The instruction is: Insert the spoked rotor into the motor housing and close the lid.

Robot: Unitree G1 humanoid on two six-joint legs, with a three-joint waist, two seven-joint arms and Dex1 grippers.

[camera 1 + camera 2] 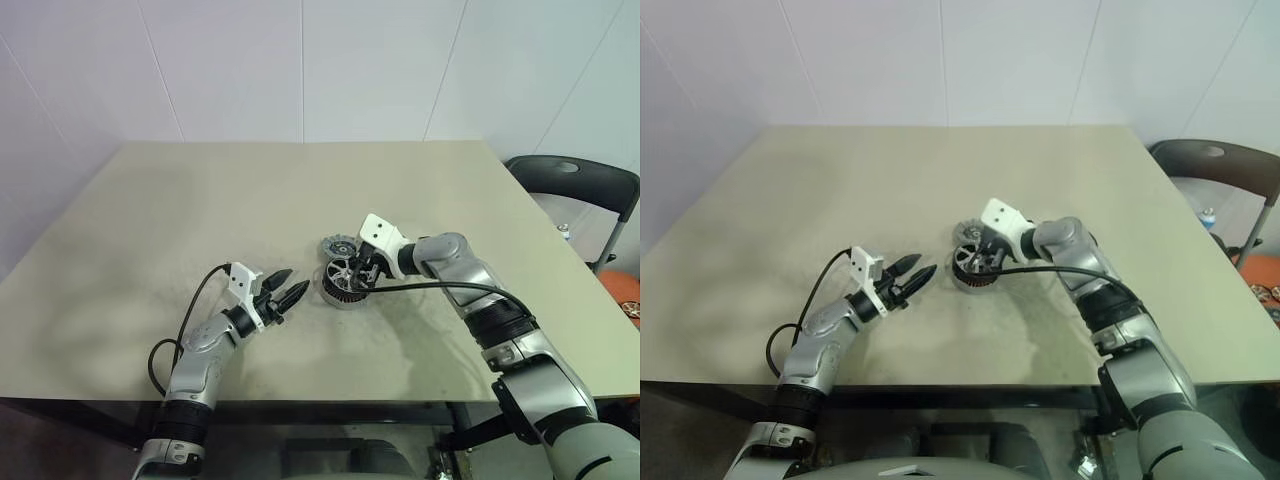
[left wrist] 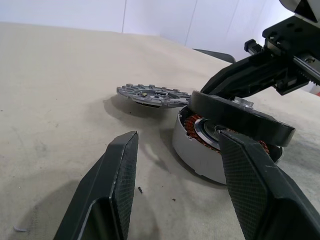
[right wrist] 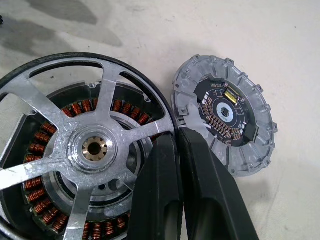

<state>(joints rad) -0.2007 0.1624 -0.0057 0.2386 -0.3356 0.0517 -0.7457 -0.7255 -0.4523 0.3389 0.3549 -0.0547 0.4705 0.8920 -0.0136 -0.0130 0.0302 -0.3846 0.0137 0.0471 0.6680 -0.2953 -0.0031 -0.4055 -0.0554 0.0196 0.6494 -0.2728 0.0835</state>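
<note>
My left pincer (image 1: 288, 298) spread, idle | right pincer (image 3: 176, 145) pinching spoked rotor (image 3: 75, 145) tilted over motor housing (image 2: 200, 150), unseated | lid (image 3: 225, 122) on table (image 1: 200, 200), unfitted

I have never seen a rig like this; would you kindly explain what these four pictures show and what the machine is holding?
It is a two-armed humanoid robot at a beige table. Two pictures come from its head, looking down; the others from cameras on each wrist. The right gripper, shut, holds the spoked rotor tilted over the motor housing, whose copper windings show through the spokes; it is not yet seated. Beside the housing lies the lid, a grey ribbed disc with a circuit board facing up. The left gripper hovers open nearby, holding nothing. A dark chair stands to the right of the table.
</note>
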